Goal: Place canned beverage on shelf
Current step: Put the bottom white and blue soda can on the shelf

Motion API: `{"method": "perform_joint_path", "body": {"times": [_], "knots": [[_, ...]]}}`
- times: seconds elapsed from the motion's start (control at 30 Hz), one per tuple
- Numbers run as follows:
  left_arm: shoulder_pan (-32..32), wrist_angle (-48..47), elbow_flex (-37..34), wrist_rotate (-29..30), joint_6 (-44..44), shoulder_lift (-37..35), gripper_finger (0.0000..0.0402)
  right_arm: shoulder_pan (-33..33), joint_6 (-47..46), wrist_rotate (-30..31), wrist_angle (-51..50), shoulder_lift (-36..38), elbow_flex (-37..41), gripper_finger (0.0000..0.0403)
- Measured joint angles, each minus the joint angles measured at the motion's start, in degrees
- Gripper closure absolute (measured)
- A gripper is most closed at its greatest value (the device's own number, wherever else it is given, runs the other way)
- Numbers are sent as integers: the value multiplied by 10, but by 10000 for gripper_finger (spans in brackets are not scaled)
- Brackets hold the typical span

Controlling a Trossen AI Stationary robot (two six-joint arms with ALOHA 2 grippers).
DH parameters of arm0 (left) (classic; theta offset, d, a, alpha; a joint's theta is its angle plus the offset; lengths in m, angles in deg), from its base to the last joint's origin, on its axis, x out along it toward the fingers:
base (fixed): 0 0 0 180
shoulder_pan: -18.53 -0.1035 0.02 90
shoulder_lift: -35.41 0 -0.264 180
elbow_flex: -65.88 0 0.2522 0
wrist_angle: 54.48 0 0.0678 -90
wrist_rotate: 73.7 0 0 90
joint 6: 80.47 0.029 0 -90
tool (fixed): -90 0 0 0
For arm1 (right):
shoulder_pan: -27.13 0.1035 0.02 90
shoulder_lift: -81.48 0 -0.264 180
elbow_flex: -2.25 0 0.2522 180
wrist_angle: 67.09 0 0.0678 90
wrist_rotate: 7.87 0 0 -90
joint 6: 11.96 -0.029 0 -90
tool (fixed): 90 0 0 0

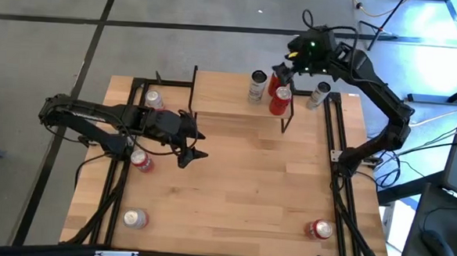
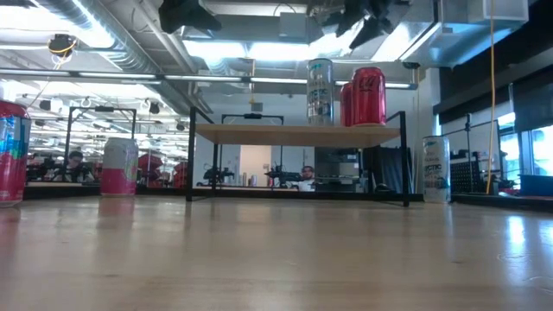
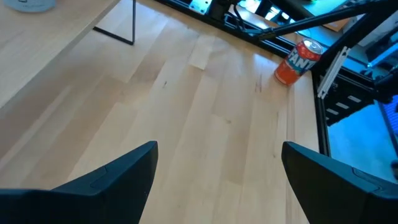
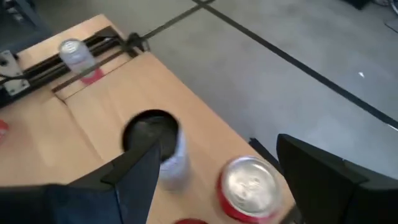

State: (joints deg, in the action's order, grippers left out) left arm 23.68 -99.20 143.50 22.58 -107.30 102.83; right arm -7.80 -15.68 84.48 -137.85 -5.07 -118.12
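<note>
A: Status, right tool (image 1: 282, 72)?
B: Hovering above the shelf (image 1: 238, 97) at the far edge of the surface (image 1: 233, 191). Fingers are standing spread, nothing between them. Wrist view is looking down past them onto can tops.

A: Cans on the shelf?
B: Three. Silver can (image 1: 256, 86) is standing upright toward the shelf's right end. Red can (image 1: 281, 100) is sitting just right of it, and a 2nd red can (image 1: 275, 84) is sitting behind that one, partly hidden in the low view. All are upright.

A: Left tool (image 1: 194, 143)?
B: Hanging over the surface's left-centre, fingers spread, gripping nothing.

A: Other cans?
B: White can (image 1: 319, 94) is standing on the surface just right of the shelf. Four more are sitting on the surface: pink can (image 1: 154, 100) at far left, red-and-white can (image 1: 141, 161) near the left arm, near-left can (image 1: 134, 218), and orange can (image 1: 319, 228) at near right.
</note>
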Motion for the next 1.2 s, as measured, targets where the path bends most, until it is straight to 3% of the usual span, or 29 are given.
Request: {"method": "perform_joint_path", "body": {"times": [0.23, 0.4, 0.63, 0.83, 0.97, 1.2], "knots": [[3, 1, 0, -7, 0, 0, 62, 48, 27, -36, 87, -11, 10, 97], [3, 1, 0, -27, -1, 0, 63, 54, 52, -70, 162, -11, 65, 97], [3, 1, 0, -30, 0, 0, 63, 53, 60, -57, 283, -8, 165, 97], [3, 1, 0, -28, 3, 0, 63, 53, 76, -50, 285, -8, 189, 97], [3, -1, 0, -26, 4, 0, 63, 53, 82, -10, 275, -7, 194, 97], [2, -4, 0, -19, 6, 0, 63, 53, 84, -22, 236, -7, 194, 97]]}}
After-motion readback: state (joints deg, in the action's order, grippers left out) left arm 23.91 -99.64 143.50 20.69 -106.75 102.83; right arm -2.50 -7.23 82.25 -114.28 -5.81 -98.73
